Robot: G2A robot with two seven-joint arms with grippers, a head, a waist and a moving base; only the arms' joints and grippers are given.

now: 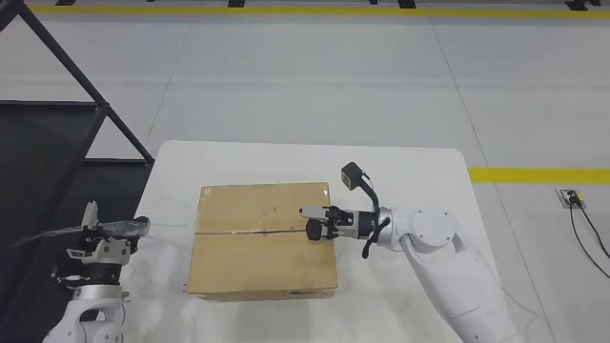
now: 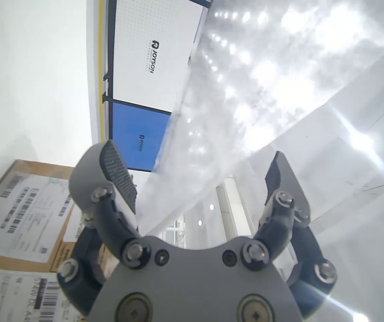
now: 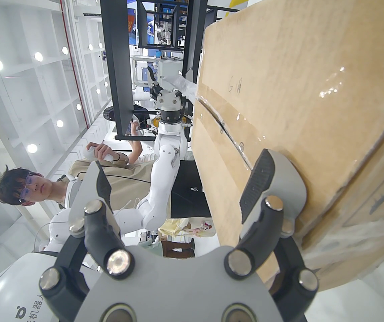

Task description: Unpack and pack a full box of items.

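The closed cardboard box [image 1: 262, 257] lies in the lower centre of the top view, on the white table [image 1: 410, 167]. The right gripper [image 1: 311, 224] is over its right part beside the taped seam [image 1: 257, 232], with fingers [image 3: 272, 182] spread and one lying against the cardboard. At the lower left, the left gripper [image 2: 192, 155] is also spread wide, and a clear film strip [image 2: 245, 102] passes between its fingers.

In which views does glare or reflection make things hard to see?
Left wrist view: the clear film running through the open left gripper is covered in bright glints and veils the room behind it. Right wrist view: only small shiny spots on the box. Top view: even light, no glare on the box.
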